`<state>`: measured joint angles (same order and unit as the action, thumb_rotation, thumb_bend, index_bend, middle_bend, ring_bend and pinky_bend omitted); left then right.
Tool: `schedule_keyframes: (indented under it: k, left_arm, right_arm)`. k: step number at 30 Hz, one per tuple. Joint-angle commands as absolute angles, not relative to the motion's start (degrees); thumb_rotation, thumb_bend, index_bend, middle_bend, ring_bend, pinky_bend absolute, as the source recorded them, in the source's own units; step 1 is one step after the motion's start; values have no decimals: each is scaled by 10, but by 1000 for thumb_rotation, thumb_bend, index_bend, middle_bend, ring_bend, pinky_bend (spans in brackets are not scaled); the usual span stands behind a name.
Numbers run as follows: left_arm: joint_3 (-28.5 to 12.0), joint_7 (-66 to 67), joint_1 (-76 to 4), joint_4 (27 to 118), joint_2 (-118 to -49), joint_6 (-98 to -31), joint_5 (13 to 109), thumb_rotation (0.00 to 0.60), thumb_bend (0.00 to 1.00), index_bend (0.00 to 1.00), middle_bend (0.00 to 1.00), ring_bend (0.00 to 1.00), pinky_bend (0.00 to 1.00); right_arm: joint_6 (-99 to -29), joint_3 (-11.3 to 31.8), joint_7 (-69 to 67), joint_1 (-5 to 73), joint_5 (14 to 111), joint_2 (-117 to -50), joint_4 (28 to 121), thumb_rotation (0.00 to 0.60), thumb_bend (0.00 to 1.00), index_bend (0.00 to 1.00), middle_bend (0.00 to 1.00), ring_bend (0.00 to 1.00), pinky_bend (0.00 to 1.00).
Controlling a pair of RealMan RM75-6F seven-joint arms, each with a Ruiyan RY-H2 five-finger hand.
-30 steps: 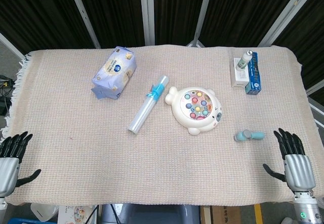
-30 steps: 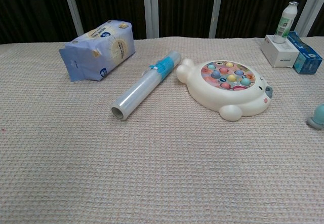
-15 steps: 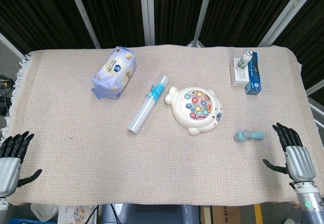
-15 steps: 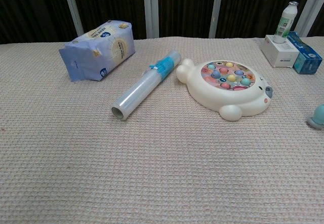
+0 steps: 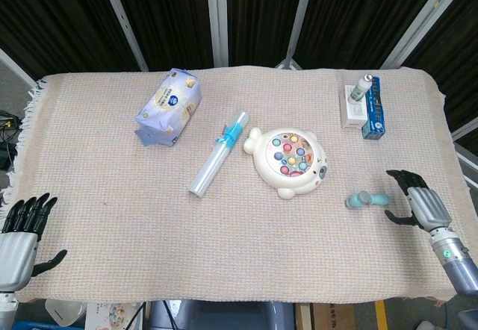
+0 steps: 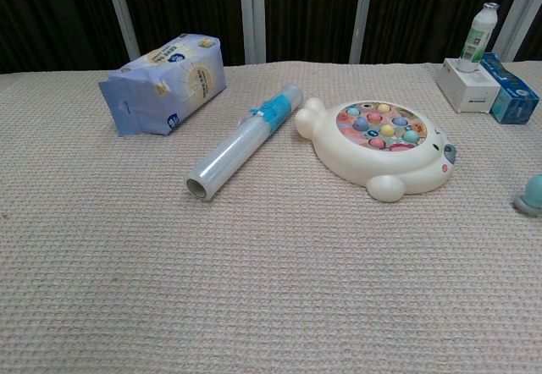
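Observation:
My right hand (image 5: 416,204) hovers open at the table's right side, fingers spread, just right of a small teal and grey object (image 5: 367,199) that lies on the cloth; a sliver of the teal object (image 6: 532,195) shows at the chest view's right edge. My left hand (image 5: 21,235) is open at the near left corner, holding nothing. A white fishing-game toy (image 5: 290,161) with coloured pieces sits mid-table, the toy (image 6: 387,144) also showing just right of the chest view's centre. Neither hand appears in the chest view.
A clear film roll with blue band (image 5: 219,153) lies left of the toy. A blue-white snack bag (image 5: 169,107) is at the back left. A white box, bottle and blue box (image 5: 364,104) stand at the back right. A woven beige cloth (image 5: 112,195) covers the table.
My right hand has moved down and inward from the near right corner toward the teal object. My left hand has shifted slightly.

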<state>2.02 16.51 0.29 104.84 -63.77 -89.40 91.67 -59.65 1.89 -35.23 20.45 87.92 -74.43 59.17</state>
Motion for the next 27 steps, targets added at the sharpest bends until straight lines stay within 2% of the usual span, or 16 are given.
schedule_keyframes:
  k: [1, 7, 20, 27]
  left_arm:
    - [20, 173, 3, 1055, -638, -892, 917, 600, 155, 0, 0, 0, 0]
    - [20, 183, 3, 1061, -638, -890, 916, 600, 156, 0, 0, 0, 0]
    - [16, 182, 0, 1058, -641, -884, 910, 600, 156, 0, 0, 0, 0]
    - [15, 183, -1, 1059, -641, -883, 908, 600, 156, 0, 0, 0, 0]
  right_arm:
    - [-580, 7, -367, 220, 892, -766, 563, 600, 329, 142, 147, 32, 42]
    - [-569, -7, -379, 231, 903, -791, 533, 600, 336, 199, 175, 50, 45]
    - [-560, -8, -381, 249, 898, -817, 509, 600, 426, 340, 296, 135, 85]
    - [-571, -11, -381, 245, 896, -820, 506, 600, 477, 379, 331, 162, 93]
